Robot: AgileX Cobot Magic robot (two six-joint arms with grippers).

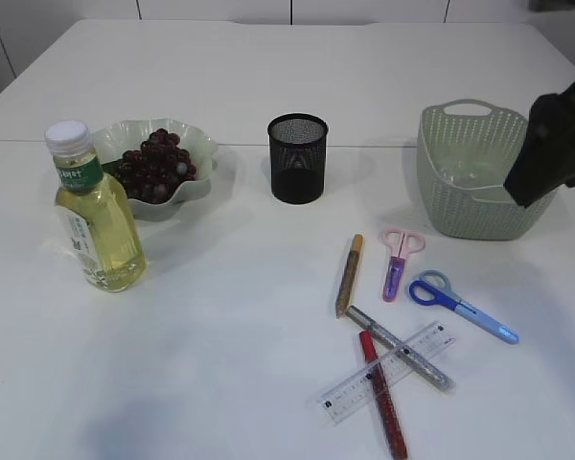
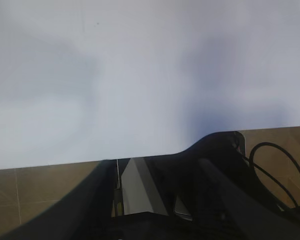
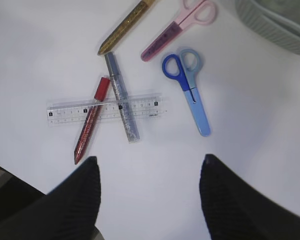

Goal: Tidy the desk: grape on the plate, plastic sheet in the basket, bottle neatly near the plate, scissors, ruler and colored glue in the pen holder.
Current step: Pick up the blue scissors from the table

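Exterior view shows you the grapes (image 1: 155, 165) already in the plate (image 1: 203, 144), with the bottle (image 1: 94, 213) upright just beside it and the pen holder (image 1: 297, 158) mid-table. At your right wrist, the right gripper (image 3: 147, 192) stands wide apart over bare table, holding nothing — beyond it the ruler (image 3: 105, 109) lies across the red glue (image 3: 89, 125) and silver glue (image 3: 122, 97), the gold glue (image 3: 126, 26), pink scissors (image 3: 179, 27) and blue scissors (image 3: 189, 87) nearby. The basket (image 1: 470, 177) sits at right. Your left gripper — its fingers are partly open.
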